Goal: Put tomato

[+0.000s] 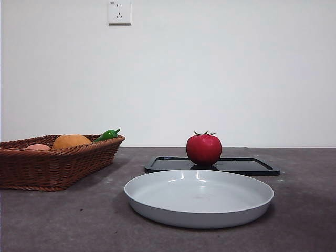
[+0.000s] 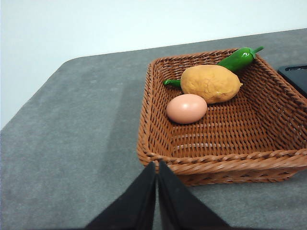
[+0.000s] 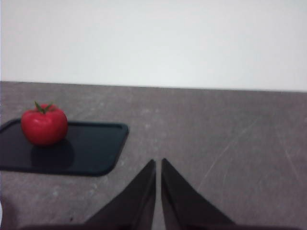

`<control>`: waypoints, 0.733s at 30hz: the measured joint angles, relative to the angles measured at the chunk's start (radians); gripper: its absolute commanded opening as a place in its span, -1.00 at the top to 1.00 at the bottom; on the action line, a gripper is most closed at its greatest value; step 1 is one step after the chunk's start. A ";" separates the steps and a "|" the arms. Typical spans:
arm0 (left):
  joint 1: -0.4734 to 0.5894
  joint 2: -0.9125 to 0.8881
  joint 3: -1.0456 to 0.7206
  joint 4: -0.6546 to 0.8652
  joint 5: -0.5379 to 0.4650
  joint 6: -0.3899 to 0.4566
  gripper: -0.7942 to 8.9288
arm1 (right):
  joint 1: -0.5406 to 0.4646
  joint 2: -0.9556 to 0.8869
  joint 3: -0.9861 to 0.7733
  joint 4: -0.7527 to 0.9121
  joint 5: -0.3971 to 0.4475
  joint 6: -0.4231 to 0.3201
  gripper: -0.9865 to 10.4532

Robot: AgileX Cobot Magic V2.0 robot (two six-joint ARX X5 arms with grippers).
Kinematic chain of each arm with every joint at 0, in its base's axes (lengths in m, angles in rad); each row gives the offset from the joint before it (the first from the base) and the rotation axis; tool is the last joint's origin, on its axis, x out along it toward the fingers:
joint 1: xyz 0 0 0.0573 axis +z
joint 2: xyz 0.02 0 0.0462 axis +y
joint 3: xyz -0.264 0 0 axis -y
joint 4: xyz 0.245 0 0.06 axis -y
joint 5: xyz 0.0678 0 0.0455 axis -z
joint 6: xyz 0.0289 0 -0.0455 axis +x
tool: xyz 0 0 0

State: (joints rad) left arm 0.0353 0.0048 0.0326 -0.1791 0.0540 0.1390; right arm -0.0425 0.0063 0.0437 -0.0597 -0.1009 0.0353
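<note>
On black tray [image 1: 247,167], tomato [image 1: 203,149], unobstructed

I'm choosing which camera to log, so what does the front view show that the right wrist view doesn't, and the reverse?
Only the front view shows the whole white plate, the wicker basket with an orange fruit and a green pepper in it, and the wall socket. Only the right wrist view shows the right end effector, its jaws shut, over bare table. Both show the tomato sitting on the black tray, the grey table and the white wall.
</note>
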 measured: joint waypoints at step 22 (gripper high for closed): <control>0.000 0.000 0.000 0.000 0.000 0.000 0.82 | 0.002 0.000 -0.027 -0.105 -0.003 0.059 0.81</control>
State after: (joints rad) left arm 0.0353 0.0051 0.0326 -0.1791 0.0540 0.1387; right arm -0.0410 0.0063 0.0166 -0.1642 -0.1043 0.0940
